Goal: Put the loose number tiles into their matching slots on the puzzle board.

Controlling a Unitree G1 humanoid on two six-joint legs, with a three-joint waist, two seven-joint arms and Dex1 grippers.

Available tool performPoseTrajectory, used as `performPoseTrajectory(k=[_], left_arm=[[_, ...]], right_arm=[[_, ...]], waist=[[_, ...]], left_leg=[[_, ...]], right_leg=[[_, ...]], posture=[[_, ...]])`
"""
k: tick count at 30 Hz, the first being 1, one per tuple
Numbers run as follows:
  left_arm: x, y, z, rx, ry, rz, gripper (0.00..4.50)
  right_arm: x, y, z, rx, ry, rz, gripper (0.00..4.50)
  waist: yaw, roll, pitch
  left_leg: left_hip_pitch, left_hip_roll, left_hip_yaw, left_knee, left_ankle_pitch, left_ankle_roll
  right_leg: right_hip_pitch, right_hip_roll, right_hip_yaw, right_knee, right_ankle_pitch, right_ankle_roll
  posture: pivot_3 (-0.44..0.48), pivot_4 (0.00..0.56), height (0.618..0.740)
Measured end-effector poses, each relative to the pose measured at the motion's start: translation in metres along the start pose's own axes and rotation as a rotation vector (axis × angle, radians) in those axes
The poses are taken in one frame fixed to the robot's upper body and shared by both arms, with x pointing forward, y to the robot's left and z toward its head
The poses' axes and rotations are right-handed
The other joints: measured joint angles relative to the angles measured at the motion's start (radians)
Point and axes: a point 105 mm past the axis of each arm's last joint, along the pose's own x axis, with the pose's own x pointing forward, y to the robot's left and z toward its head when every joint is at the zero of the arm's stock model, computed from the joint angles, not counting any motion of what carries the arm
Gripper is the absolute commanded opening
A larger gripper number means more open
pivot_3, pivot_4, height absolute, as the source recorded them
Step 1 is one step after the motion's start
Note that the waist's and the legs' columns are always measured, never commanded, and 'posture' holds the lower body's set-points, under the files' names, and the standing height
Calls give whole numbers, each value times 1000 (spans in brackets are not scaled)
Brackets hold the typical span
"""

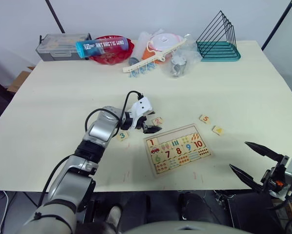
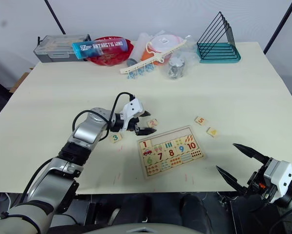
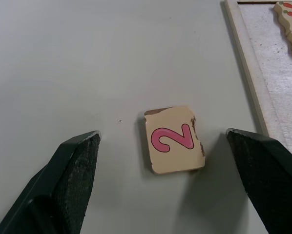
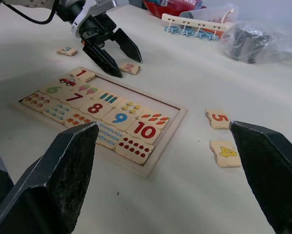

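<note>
The puzzle board (image 1: pixel 149 157) lies flat near the table's front, right of centre. Its top row of slots (image 1: pixel 179 134) is bare wood, apart from a red 1 tile (image 4: pixel 82 74) at the row's left end. My left gripper (image 1: pixel 153 123) is open, low over the table, with its fingers on either side of the loose red 2 tile (image 3: pixel 174 140), just beyond the board's far left corner. A green 3 tile (image 1: pixel 122 136) lies left of the board. The red 5 tile (image 1: pixel 204 119) and yellow 4 tile (image 1: pixel 217 130) lie to its right. My right gripper (image 1: pixel 239 155) hangs open and empty over the table's front right.
Along the far edge stand a grey box (image 1: pixel 63 45), a red bowl (image 1: pixel 112 56) holding a blue can (image 1: pixel 104 46), plastic bags (image 1: pixel 177 61), a white strip with blue pegs (image 1: pixel 153 61) and a teal wire rack (image 1: pixel 218 39).
</note>
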Motion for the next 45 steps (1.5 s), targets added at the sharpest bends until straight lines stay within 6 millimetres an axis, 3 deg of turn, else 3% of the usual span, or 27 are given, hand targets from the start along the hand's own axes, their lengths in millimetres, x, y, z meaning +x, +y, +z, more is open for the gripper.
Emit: performPoseTrajectory(k=[1, 3, 9, 28, 35, 45], left_arm=[[0, 0, 0, -1, 0, 0, 4361], [0, 0, 0, -2, 0, -2, 3645], [-1, 0, -1, -32, -13, -2, 939], [-13, 4, 7, 37, -13, -44, 905], [-36, 0, 29, 95, -42, -55, 905], [-72, -15, 23, 113, -1, -92, 905]], right_arm=[[0, 0, 0, 0, 0, 1, 4500], [0, 0, 0, -1, 1, 4, 4500], [0, 0, 0, -3, 1, 6, 4500], [1, -4, -2, 0, -2, 5, 4500], [6, -14, 0, -26, -18, 27, 4500], [9, -20, -7, -3, -29, 32, 4500]], waist=[[0, 0, 0], [0, 0, 0], [0, 0, 0], [0, 0, 0], [0, 0, 0], [2, 0, 0]], left_leg=[[0, 0, 0, 0, 0, 0], [0, 0, 0, 0, 0, 0], [0, 0, 0, 0, 0, 0], [0, 0, 0, 0, 0, 0], [0, 0, 0, 0, 0, 0], [0, 0, 0, 0, 0, 0]], right_leg=[[0, 0, 0, 0, 0, 0], [0, 0, 0, 0, 0, 0], [0, 0, 0, 0, 0, 0], [0, 0, 0, 0, 0, 0], [0, 0, 0, 0, 0, 0], [0, 0, 0, 0, 0, 0]], posture=[[0, 150, 740], [0, 150, 740], [0, 150, 740], [0, 150, 740], [0, 150, 740], [0, 150, 740]])
